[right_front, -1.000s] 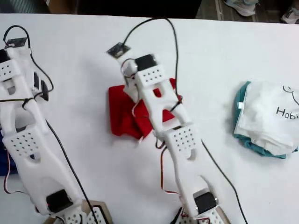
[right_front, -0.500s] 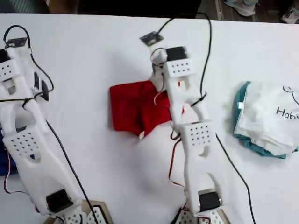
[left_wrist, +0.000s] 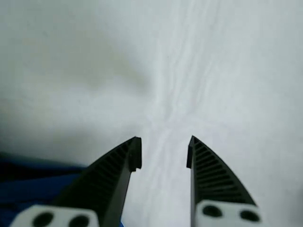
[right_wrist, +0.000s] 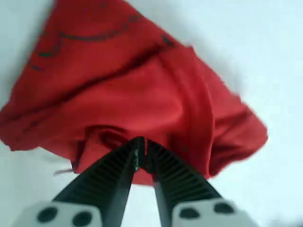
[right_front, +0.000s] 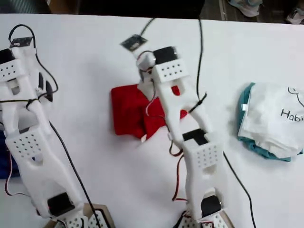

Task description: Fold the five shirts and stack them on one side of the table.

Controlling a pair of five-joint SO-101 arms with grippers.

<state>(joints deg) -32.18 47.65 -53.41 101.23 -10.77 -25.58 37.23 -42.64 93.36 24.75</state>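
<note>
Red cloth is what the right gripper (right_wrist: 143,147) hangs over, empty. Its two black fingers (right_wrist: 113,177) are pressed almost together, and the red shirt (right_wrist: 118,90) lies beneath their tips. Under them the fabric lies in loose folds, and the rest of the shirt spreads out flat and rumpled on the white table (right_front: 85,52).

Looking down from above, the red shirt (right_front: 127,111) lies near the middle of the table. It is a rough, loosely folded patch with an uneven near edge. The right arm (right_front: 202,156) reaches out over the shirt's right-hand part and covers it, with its wrist above the far edge of the cloth.

The left gripper (left_wrist: 163,153) is spread wide with nothing between its ribbed fingers (left_wrist: 213,182). It hangs over bare, faintly creased white tabletop. Just beside it is a dark blue shirt (left_wrist: 33,184), which also peeks out at the table's left edge (right_front: 4,164) under the left arm (right_front: 28,142). That arm runs along the left side, well apart from the red shirt.

Over on the right side of the table sits a small pile. A folded white shirt (right_front: 273,116) rests on top of a teal shirt (right_front: 259,148), whose edge shows around the pile's left and near sides. The pile is well clear of the red shirt and of both arms.
</note>
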